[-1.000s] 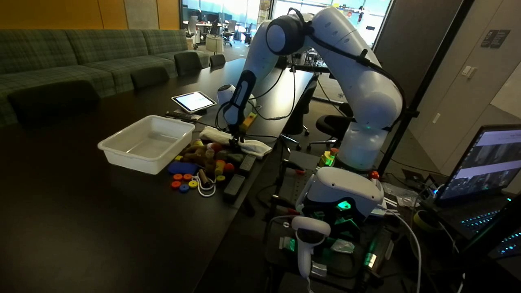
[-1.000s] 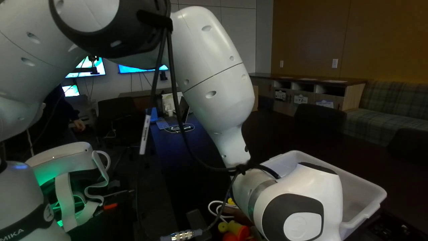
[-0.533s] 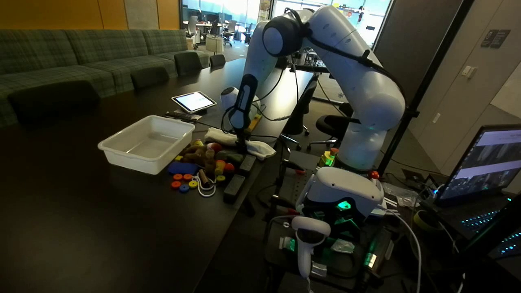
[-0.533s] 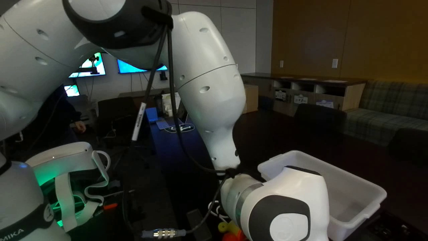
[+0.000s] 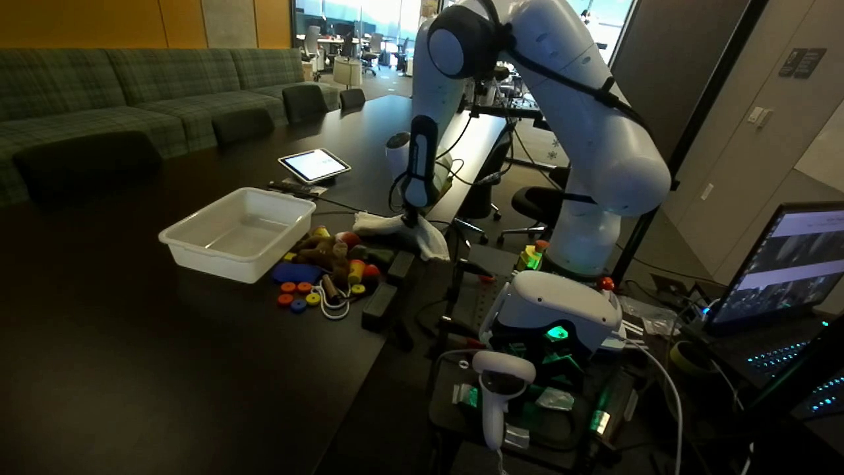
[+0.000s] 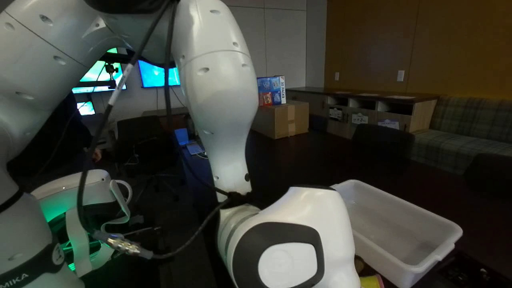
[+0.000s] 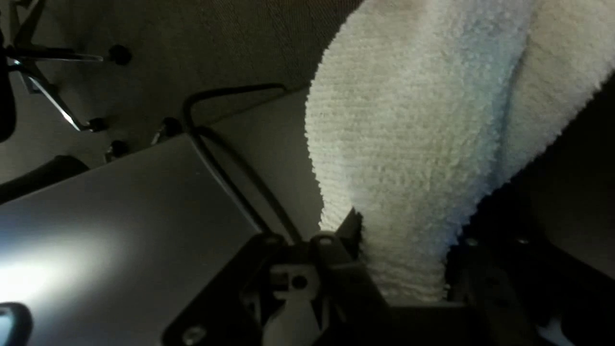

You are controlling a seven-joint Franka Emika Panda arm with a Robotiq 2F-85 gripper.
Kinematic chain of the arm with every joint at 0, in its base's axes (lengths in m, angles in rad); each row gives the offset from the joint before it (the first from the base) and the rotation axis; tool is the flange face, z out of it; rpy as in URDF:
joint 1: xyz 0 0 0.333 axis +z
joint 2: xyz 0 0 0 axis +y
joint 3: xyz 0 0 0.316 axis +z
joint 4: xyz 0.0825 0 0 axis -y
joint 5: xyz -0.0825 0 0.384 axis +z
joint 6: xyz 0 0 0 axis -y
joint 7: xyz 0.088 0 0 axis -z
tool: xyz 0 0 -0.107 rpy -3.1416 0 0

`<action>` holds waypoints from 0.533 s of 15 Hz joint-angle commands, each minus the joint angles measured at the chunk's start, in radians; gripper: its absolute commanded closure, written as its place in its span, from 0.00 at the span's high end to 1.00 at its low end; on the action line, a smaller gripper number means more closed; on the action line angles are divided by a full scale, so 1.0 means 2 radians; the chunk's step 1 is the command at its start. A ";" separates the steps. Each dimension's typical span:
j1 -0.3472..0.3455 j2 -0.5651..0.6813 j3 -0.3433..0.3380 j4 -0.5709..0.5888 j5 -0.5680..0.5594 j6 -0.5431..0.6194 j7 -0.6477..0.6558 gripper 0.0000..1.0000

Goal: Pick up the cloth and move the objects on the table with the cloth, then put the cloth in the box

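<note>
The cloth (image 5: 432, 239) is pinched between the fingers (image 7: 350, 234) of the gripper (image 5: 410, 220) by the right edge of the table (image 5: 264, 382), beyond the objects (image 5: 325, 252). These are crowded between the white box (image 5: 211, 262) at left and two dark blocks (image 5: 380, 301) at right, with a tablet (image 5: 314, 165) farther off.

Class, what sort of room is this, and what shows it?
Probably an office meeting room: a long dark table, chairs set along it, and lit screens in an exterior view.

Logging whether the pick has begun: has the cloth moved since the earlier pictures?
Yes: in an exterior view, the cloth has shifted toward the picture's right, farther from the white box, which sits where it did.
</note>
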 commanded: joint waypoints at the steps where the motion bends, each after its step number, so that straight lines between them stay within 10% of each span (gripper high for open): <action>1: 0.105 -0.041 -0.109 -0.095 0.019 0.054 0.033 0.18; 8: 0.303 -0.043 -0.300 -0.195 0.088 0.077 0.019 0.18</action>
